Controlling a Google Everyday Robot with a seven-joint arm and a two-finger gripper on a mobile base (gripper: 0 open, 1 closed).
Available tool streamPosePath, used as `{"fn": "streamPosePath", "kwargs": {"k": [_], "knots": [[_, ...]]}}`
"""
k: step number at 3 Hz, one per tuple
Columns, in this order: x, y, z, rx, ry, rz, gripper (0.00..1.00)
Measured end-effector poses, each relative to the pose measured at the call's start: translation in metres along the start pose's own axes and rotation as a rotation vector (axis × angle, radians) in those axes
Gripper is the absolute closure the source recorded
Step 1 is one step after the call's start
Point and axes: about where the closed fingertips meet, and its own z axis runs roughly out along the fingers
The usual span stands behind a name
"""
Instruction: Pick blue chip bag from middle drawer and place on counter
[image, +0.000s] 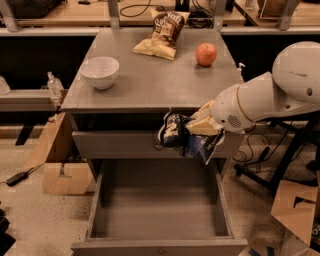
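gripper (199, 127) clenched on blue chip bag (176, 134).
middle drawer (160, 212) lies open below the jaws; counter (150, 75) edge just above them.

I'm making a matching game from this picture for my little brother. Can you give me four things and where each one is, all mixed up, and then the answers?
Things:
1. white bowl
2. apple
3. blue chip bag
4. middle drawer

Places or states:
A. open, sticking out at the bottom of the cabinet
B. in the air in front of the cabinet, pinched in the gripper
C. on the counter, on the picture's left side
D. on the counter, near the back on the picture's right

Pairs: 1-C, 2-D, 3-B, 4-A
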Motion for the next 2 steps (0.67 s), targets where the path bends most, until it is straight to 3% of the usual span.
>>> {"fn": "streamPosePath", "kwargs": {"k": [1,2], "knots": [[-0.015,-0.011,-0.01,0.017,0.009,-0.018,1.0],[-0.041,-0.039,-0.033,0.051,0.045,-0.034,1.0]]}}
